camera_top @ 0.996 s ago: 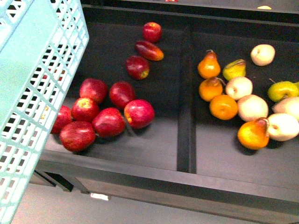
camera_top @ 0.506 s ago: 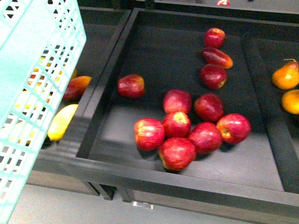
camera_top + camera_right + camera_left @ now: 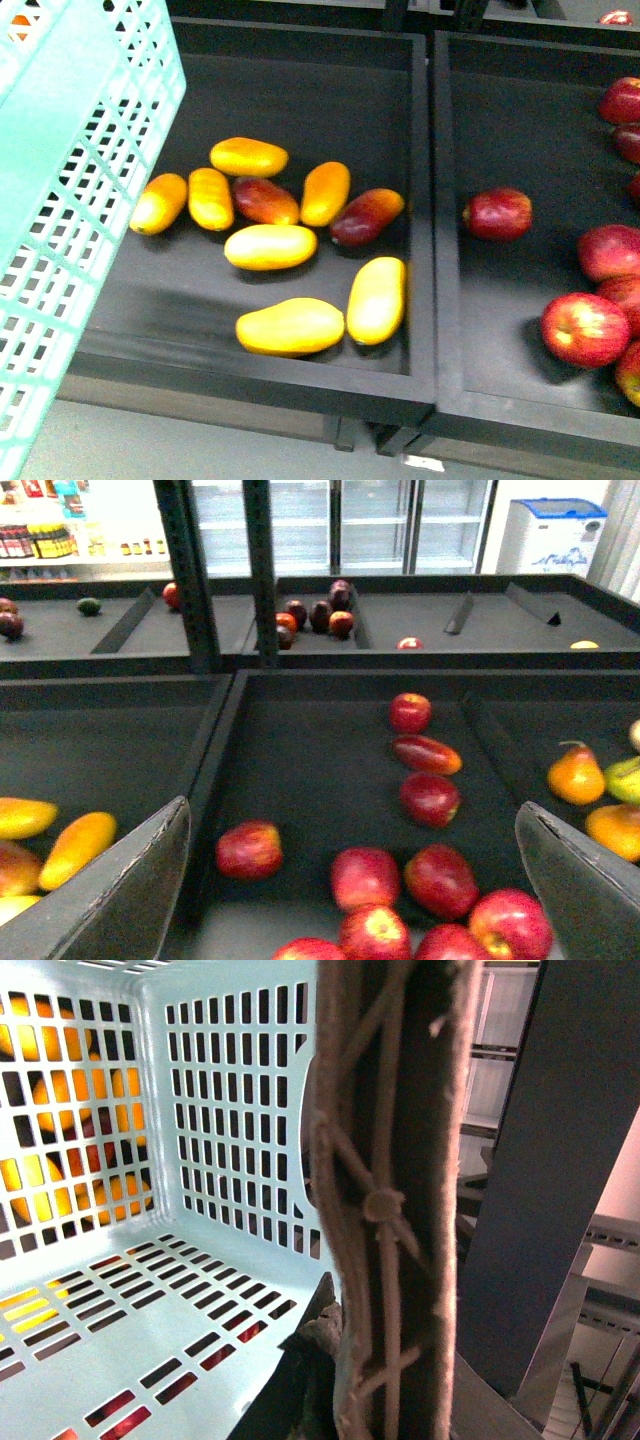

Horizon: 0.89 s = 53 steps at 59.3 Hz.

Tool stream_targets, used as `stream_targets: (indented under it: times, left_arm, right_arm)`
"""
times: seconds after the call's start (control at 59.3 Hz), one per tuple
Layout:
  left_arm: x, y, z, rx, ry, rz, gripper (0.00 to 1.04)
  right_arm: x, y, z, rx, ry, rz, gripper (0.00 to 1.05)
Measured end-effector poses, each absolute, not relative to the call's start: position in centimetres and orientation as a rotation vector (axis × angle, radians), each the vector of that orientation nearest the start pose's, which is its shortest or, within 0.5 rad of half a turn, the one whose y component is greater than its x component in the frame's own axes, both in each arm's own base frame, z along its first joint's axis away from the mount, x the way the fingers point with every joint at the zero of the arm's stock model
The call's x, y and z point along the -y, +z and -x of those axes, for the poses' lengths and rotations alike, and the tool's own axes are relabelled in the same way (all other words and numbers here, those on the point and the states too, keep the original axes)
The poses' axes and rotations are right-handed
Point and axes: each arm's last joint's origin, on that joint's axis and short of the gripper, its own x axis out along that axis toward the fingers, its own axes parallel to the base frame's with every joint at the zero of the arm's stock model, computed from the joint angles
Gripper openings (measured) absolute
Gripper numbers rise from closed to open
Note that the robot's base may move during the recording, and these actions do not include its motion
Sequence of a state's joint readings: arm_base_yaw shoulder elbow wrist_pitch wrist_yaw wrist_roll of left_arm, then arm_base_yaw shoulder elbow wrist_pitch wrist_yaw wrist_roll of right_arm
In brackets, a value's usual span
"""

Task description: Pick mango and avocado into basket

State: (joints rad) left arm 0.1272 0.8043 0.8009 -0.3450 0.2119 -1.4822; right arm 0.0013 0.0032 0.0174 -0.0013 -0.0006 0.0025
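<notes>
In the left bin, close to its front wall, the nearest mango (image 3: 290, 326) lies with its long axis running left to right. A second mango (image 3: 376, 299) just beside it points away from the robot. Your right gripper (image 3: 352, 810) is spread wide and empty, facing mostly the apples (image 3: 364, 877) in the next bin. I judge the mangoes lie to its left, across the divider (image 3: 432, 200). The basket (image 3: 90, 150) hangs further left; the left gripper is holding it (image 3: 385, 1210). No avocado clearly shows.
</notes>
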Motion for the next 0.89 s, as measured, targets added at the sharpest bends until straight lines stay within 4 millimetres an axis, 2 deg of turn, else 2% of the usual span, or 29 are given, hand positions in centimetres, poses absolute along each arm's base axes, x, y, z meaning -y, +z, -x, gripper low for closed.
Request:
stream_targets:
  times: [0.894]
  left_arm:
    - [-1.81,32.00,-17.20,-0.318,0.217,1.510,0.07]
  right_arm:
    - [-0.02,16.89,-9.69,0.012,0.008,-0.002,0.96]
